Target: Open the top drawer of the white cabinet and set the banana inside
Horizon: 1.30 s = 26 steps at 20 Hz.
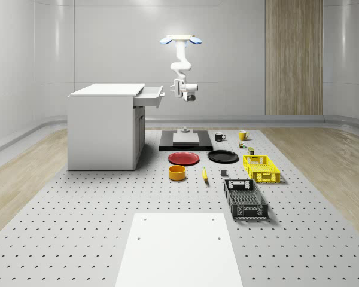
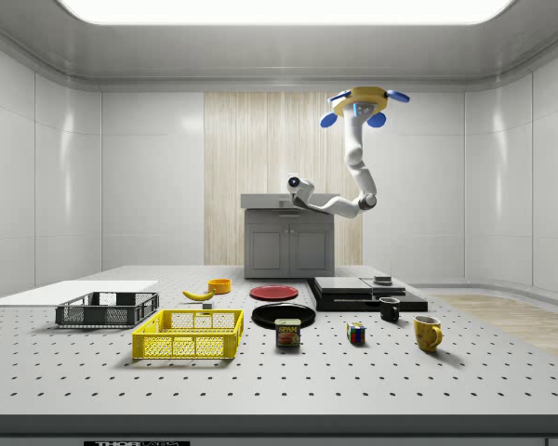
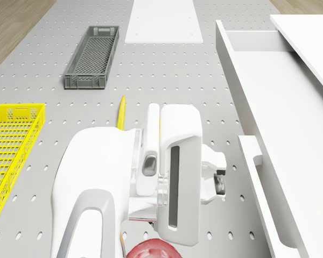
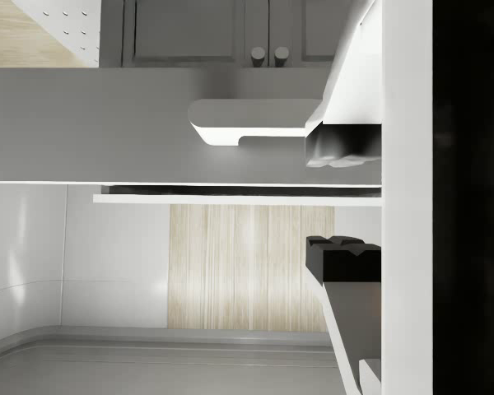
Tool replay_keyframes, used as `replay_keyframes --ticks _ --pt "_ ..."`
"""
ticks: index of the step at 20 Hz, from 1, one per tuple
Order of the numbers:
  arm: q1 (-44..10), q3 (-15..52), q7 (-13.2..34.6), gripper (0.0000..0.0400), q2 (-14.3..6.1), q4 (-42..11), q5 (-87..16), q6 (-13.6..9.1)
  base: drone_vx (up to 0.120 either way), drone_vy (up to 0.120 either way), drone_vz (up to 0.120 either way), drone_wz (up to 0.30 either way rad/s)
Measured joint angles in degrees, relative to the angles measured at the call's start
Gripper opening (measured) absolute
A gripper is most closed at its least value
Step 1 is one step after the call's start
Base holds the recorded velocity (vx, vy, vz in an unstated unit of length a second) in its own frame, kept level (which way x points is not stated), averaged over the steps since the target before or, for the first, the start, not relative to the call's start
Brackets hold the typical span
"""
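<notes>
Standing partly pulled out of the white cabinet (image 1: pixel 103 128), the top drawer (image 1: pixel 149 96) shows an empty tray in the drone view, its handle (image 3: pixel 252 150) just beside the gripper (image 4: pixel 339 202). In the wrist view the two pads sit well apart with nothing between them, so the gripper is released, level with the drawer front and clear of the handle. The drone (image 1: pixel 180 40) hovers high above the black platform (image 1: pixel 186 142), to the cabinet's right in the whole-scene view, with the arm hanging down towards the drawer. The banana (image 1: pixel 204 174) lies on the perforated table (image 1: pixel 78 203), well apart from the cabinet, between the orange bowl (image 1: pixel 177 173) and the yellow basket (image 1: pixel 261 168), just nearer than the red plate (image 1: pixel 183 158). The opening looks done or nearly so; if the drawer seems wide enough, the sensible course is to back the fingers straight away from the handle before dropping, then approach the banana from above with the jaws across its narrow width.
</notes>
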Motion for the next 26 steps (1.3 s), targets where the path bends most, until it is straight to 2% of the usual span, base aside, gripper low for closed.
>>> replay_keyframes --ticks 4,6,15,16,18,19,20,21,23,26 --pt "0.15 -0.17 4.11 0.011 -2.35 1.8 -0.84 0.42 0.0 0.12 0.0 0.0" --pt "0.43 -0.42 5.57 0.0108 -3.03 2.61 -1.13 0.53 0.0 0.0 0.0 0.0" --pt "2.34 -1.91 8.58 0.0105 -4.49 4.41 -2.06 1.24 0.0 0.0 0.0 0.0" --pt "2.89 -2.8 8.57 0.0105 -4.8 3.83 -0.23 0.73 0.0 0.0 0.0 0.0" --pt "8.35 -8.49 3.23 0.0106 -4.48 -2.8 13.73 -3.23 0.0 0.0 0.0 0.0" --pt "11.77 -11.26 0.15 0.0107 -3.67 -5.99 20.93 -6.39 0.0 0.0 0.0 0.0" --pt "14.95 -13.43 -2.43 0.013 -2.5 -8.71 27.78 -10.26 0.0 0.0 0.0 0.0" --pt "18.2 -15.28 -4.44 0.0191 -1.17 -10.95 34.12 -14.34 0.0 0.0 0.0 0.0" --pt "24.62 -18.17 -6.8 0.0275 1.44 -14.12 45.28 -22.17 0.0 0.0 0.0 0.0" --pt "33.02 -21.06 -7.4 0.0342 4.43 -16.54 58.35 -31.13 0.0 0.12 0.0 0.0"
